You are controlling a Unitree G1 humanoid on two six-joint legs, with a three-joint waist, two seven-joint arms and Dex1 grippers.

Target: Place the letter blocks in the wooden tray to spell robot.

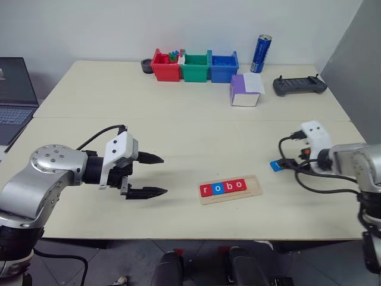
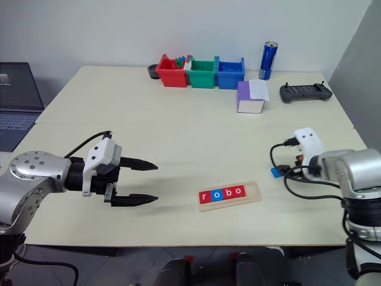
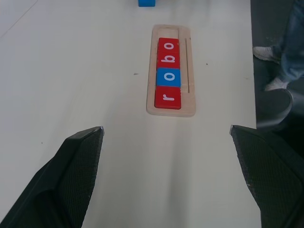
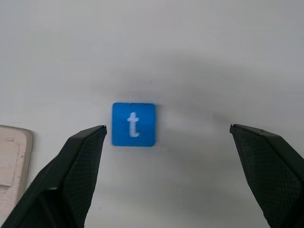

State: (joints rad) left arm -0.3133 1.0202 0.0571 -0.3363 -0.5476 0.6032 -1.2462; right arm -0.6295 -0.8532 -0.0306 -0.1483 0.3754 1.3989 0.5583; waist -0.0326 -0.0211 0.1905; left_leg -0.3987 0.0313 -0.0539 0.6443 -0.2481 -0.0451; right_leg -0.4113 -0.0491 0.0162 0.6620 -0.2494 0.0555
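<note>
The wooden tray point(image 1: 253, 185) lies near the table's front edge. Four letter blocks sit in it side by side: a red r point(image 1: 206, 190), a blue o point(image 1: 217, 188), a red b point(image 1: 228, 186) and a red o point(image 1: 239, 185). The tray's right end is bare. A blue t block point(image 4: 133, 124) lies flat on the table to the right of the tray point(image 1: 276, 165). My right gripper point(image 4: 167, 128) hangs open just above it, touching nothing. My left gripper point(image 1: 164, 175) is open and empty to the left of the tray, pointing at it.
Red point(image 1: 165, 67), green point(image 1: 196, 67) and blue point(image 1: 224, 67) bins stand at the back. Near them are a purple-and-white box point(image 1: 245, 90), a blue can point(image 1: 261, 53) and a black controller point(image 1: 300, 85). A laptop point(image 1: 13, 95) sits far left. A person's legs point(image 3: 289, 42) are beside the table.
</note>
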